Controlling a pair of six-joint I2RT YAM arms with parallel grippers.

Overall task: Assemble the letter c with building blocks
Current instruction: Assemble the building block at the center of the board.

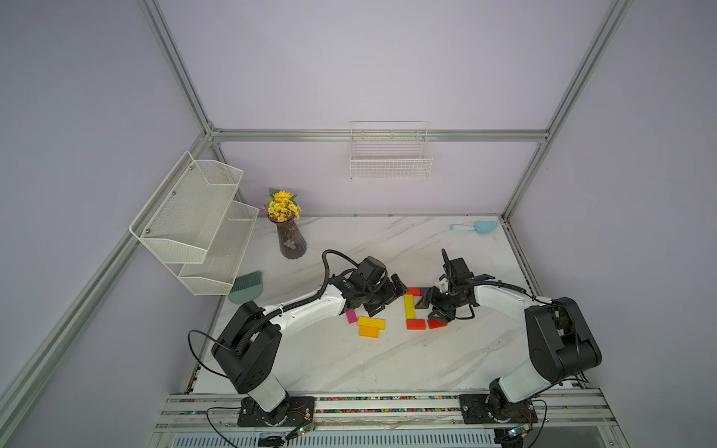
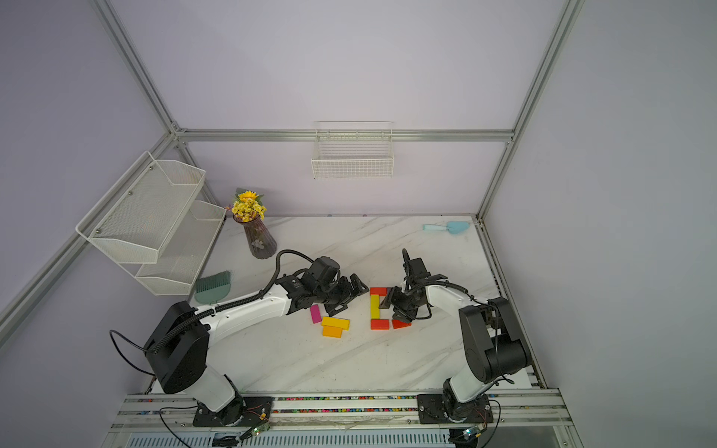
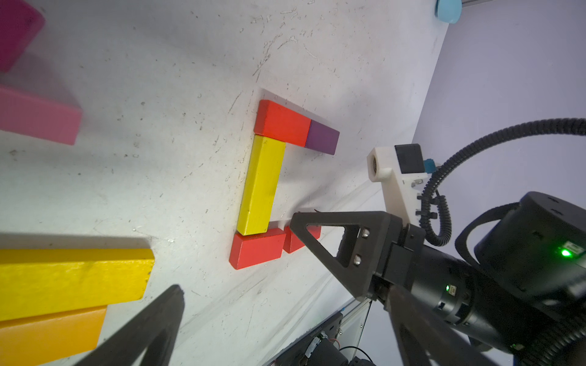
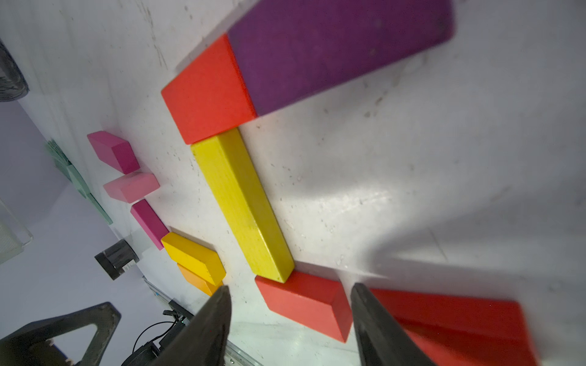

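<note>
Nearly there: letter C, lower arm, one red block out of line.

We list the right pincer (image 4: pixel 290 289) as half-spread and empty, low over the table. The skewed red block (image 4: pixel 459 323) lies just outside one finger, contact not discernible, its long axis slanting off the line of the seated red block (image 4: pixel 307 304) ahead of the tips, at the foot of the yellow spine (image 4: pixel 244 206). We judge this arm nearer; the left pincer (image 1: pixel 387 298) hangs wide and empty beyond the spine.

the long block (image 1: pixel 409 306) joins a far row (image 1: pixel 413 291) and a near row (image 1: pixel 416 324); spare blocks (image 1: pixel 371 322) lie left.
</note>
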